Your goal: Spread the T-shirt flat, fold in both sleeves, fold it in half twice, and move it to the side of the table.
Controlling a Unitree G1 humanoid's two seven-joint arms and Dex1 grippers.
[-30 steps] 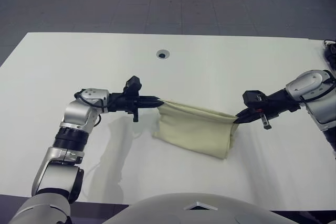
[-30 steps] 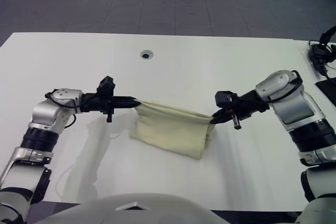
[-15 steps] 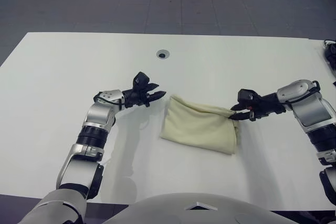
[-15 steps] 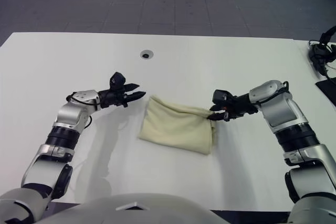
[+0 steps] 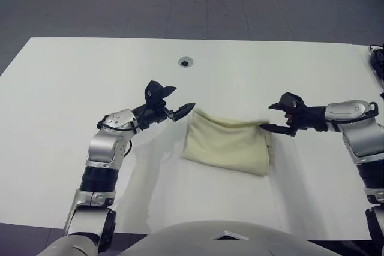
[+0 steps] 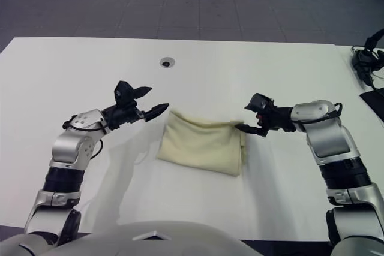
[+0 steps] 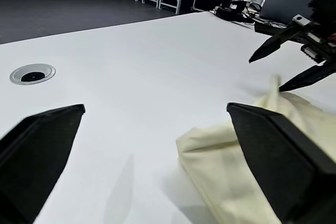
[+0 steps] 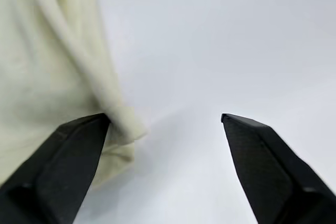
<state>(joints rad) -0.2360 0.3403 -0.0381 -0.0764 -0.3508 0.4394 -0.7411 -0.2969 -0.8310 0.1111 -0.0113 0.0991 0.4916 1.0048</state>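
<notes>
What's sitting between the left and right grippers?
The folded T-shirt lies on the table between the open left gripper and open right gripper; the left eye view shows it.

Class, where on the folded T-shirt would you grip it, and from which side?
Probably the T-shirt at its far right corner, from the right, low over the table. The cloth bunches into a raised ridge there, the rest lies flat, and the open right gripper sits beside it.
</notes>
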